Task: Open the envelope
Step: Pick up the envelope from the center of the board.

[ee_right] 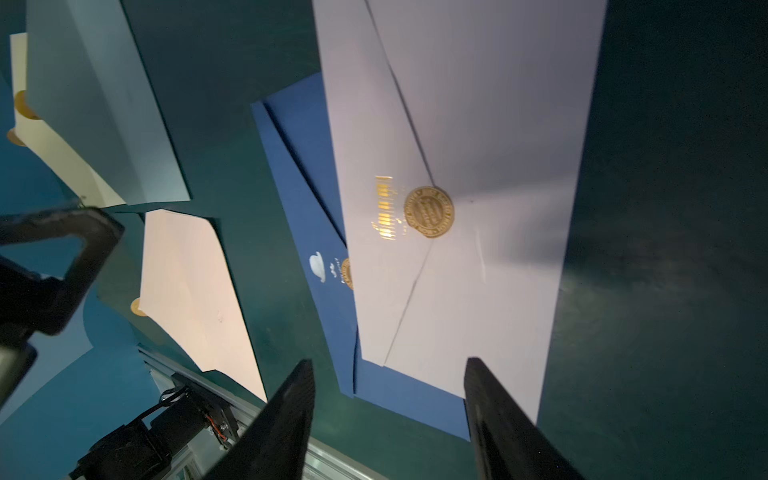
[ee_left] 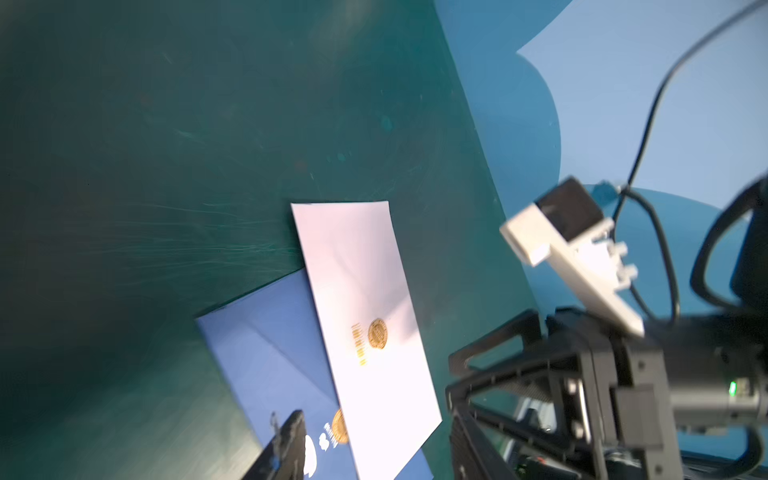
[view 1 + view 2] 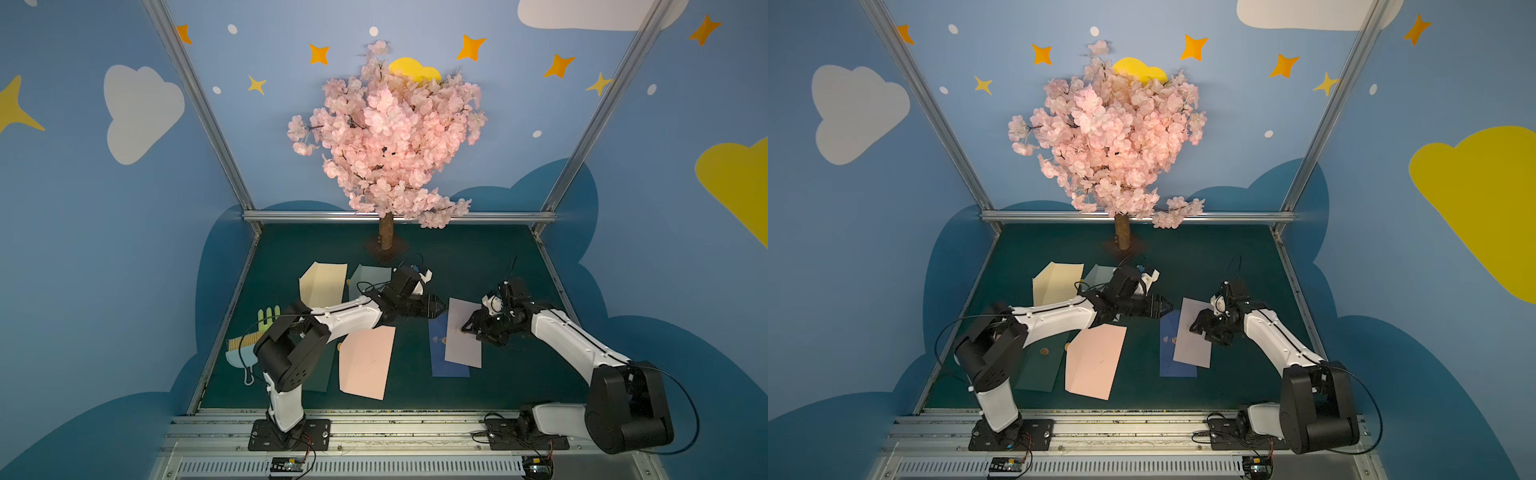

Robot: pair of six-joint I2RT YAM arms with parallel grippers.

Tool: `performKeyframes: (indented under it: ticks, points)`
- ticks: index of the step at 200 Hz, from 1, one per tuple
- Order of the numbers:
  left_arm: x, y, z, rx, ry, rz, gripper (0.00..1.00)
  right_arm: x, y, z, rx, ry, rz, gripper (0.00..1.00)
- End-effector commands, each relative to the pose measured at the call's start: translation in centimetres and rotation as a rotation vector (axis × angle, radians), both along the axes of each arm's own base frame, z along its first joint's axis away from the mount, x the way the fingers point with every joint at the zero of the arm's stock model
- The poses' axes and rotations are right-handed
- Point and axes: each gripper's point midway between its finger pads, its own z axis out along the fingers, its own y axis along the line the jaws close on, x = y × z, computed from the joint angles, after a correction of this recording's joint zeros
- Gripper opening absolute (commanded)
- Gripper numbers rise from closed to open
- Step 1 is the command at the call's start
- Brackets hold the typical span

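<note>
A pale lavender envelope (image 3: 463,347) (image 3: 1192,347) lies flat on the green table, partly over a blue envelope (image 3: 437,359) (image 1: 307,166). Its flap is down under a round gold seal (image 1: 429,212) (image 2: 377,333). My right gripper (image 3: 467,328) (image 1: 389,365) hangs open just above the lavender envelope, close to the seal, holding nothing. My left gripper (image 3: 440,309) (image 2: 374,419) is open and empty too, by the far left corner of the two envelopes. In the left wrist view one of its fingers (image 2: 286,444) shows over the blue envelope.
Left of the pair lie a pink envelope (image 3: 365,361), a dark green one (image 3: 320,376) under my left arm, a cream one (image 3: 322,282) and a pale teal one (image 3: 370,276). A pink blossom tree (image 3: 386,237) stands at the back middle. Metal rails edge the table.
</note>
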Motion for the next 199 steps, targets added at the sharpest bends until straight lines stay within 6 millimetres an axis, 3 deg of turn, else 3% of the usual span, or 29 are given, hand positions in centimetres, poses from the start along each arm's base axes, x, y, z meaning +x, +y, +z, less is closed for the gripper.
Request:
performKeyframes:
  ticks: [1, 79, 152, 199]
  points:
    - [-0.3, -2.0, -0.2, -0.074, 0.113, -0.056, 0.56, -1.5, -0.4, -1.5, -0.002, 0.054, 0.000, 0.60]
    - [5.2, -3.5, -1.4, -0.048, 0.137, -0.049, 0.56, -2.8, -0.7, -4.4, 0.005, 0.127, -0.020, 0.60]
    - [7.0, -3.4, -5.5, -0.004, 0.199, -0.055, 0.56, -3.5, -1.0, -5.5, 0.011, 0.147, -0.027, 0.61]
    - [7.1, -4.0, -6.7, -0.030, 0.228, -0.112, 0.56, -3.4, -1.0, -5.4, 0.019, 0.149, -0.021, 0.61]
